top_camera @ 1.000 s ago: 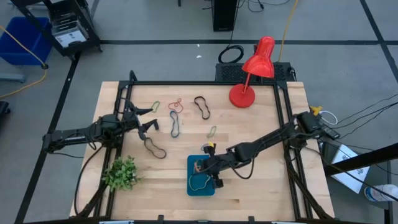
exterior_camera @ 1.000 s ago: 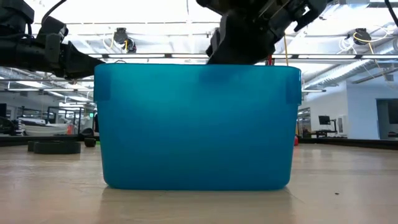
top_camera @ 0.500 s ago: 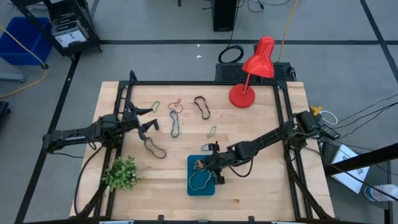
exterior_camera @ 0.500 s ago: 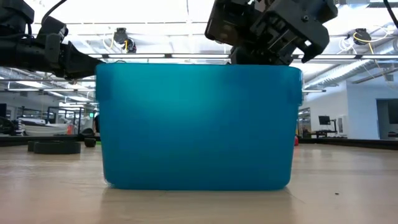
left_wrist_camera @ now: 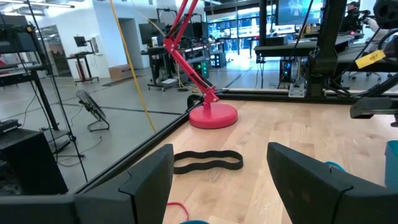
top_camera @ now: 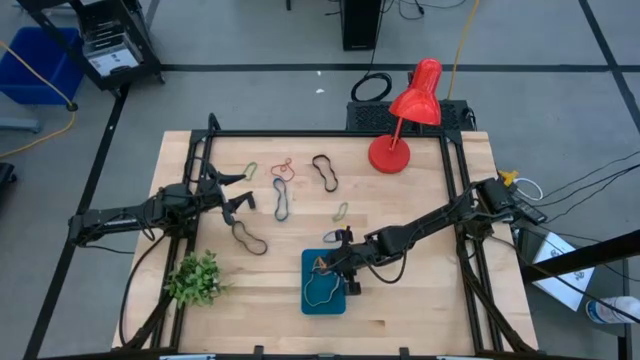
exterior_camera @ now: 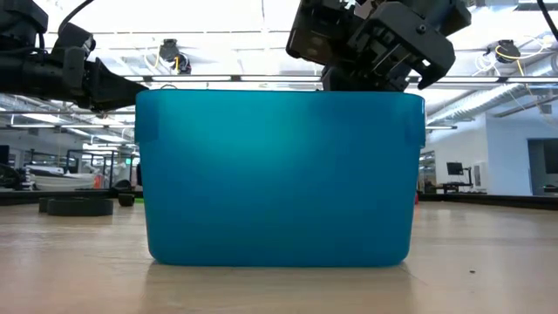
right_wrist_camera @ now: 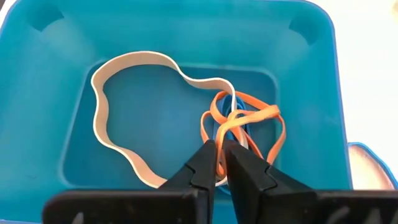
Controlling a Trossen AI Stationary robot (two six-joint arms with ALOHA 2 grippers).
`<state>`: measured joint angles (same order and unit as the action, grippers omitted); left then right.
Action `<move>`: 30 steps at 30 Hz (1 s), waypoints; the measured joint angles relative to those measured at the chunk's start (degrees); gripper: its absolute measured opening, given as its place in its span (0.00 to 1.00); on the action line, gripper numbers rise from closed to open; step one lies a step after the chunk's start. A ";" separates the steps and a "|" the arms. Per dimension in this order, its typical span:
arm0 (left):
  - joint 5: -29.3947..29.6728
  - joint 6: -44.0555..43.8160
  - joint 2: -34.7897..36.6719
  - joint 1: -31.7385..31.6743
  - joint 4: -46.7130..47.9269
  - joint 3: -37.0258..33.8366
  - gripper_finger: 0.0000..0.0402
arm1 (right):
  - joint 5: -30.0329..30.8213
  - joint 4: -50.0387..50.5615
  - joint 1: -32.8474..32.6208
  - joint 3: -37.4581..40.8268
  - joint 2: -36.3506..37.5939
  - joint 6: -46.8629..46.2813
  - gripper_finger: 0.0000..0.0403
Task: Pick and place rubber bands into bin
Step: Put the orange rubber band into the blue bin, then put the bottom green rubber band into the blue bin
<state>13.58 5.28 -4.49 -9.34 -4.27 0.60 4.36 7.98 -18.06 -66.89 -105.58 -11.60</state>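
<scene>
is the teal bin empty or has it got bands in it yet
Not empty. The bin holds a tan band and an orange band, a blue one under it.

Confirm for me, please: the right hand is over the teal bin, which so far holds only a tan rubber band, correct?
Not quite. The right hand is over the teal bin, but the right wrist view shows that besides the tan rubber band the bin also holds an orange band, tangled with a blue one.

L pincer (top_camera: 236, 196) wide, R pincer (right_wrist_camera: 219, 157) near-closed
</scene>
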 joint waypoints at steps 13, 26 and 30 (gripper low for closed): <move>-0.02 0.00 0.00 0.02 0.01 0.02 0.66 | 0.00 0.03 0.00 0.03 0.43 -0.11 0.33; -0.02 0.02 -0.01 0.01 0.31 0.02 0.66 | 0.04 3.82 0.81 0.04 15.98 5.50 0.48; -0.02 0.02 -0.02 0.01 0.30 0.02 0.66 | 3.73 4.64 2.12 0.04 21.06 8.39 0.47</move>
<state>13.56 5.30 -4.51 -9.33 -3.97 0.62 8.09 12.62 -15.95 -66.85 -84.52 -3.21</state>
